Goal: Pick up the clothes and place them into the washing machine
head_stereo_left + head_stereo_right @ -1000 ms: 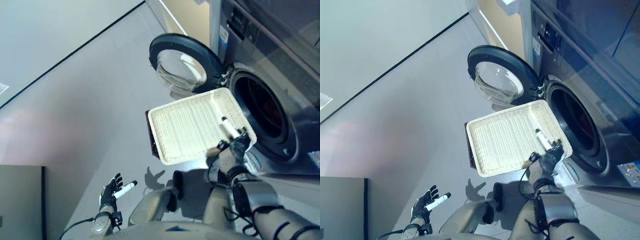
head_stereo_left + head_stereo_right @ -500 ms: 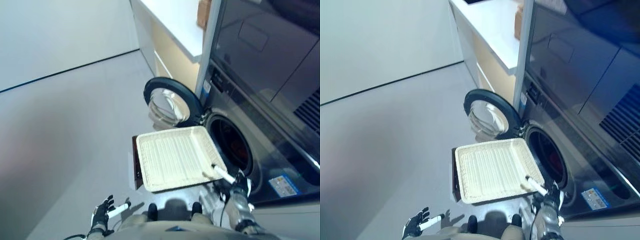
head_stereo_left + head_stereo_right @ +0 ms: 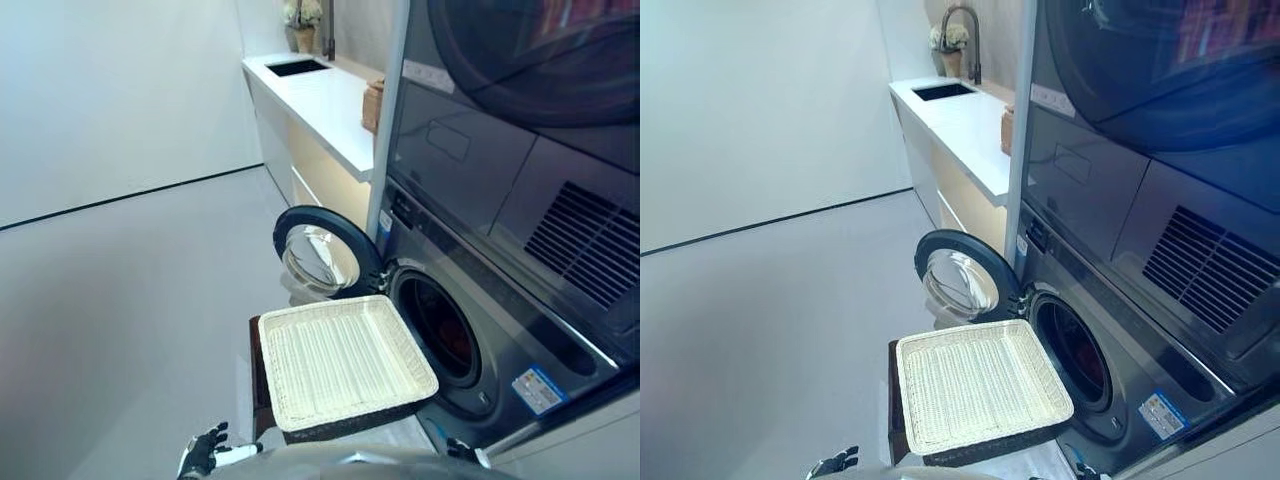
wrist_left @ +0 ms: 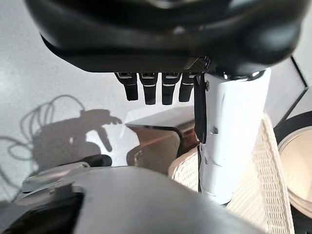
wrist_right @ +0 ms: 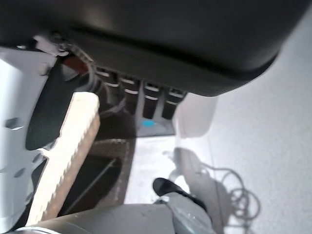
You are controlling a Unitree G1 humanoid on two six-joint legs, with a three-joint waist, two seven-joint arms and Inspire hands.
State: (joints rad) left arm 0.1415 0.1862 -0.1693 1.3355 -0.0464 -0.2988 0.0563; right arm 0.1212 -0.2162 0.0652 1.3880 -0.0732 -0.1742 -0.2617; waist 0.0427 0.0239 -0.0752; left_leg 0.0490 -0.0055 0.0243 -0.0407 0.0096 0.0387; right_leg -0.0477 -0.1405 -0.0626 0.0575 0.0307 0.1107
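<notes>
The basket (image 3: 343, 360) is sitting empty near the open washer (image 3: 440, 330), so the job is looking done, and both hands (image 4: 156, 87) (image 5: 141, 97) are hanging loose, grasping nothing.

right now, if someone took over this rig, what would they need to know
Left hand: open, empty, well above the floor.
Right hand: open, empty, beside the basket's edge.
The white wicker basket sits empty in front of the washing machine, whose door is open.
No clothes show in the basket or in either hand. A reddish patch in the drum may be them; cannot tell.
Left: confirm the load is inside.
</notes>
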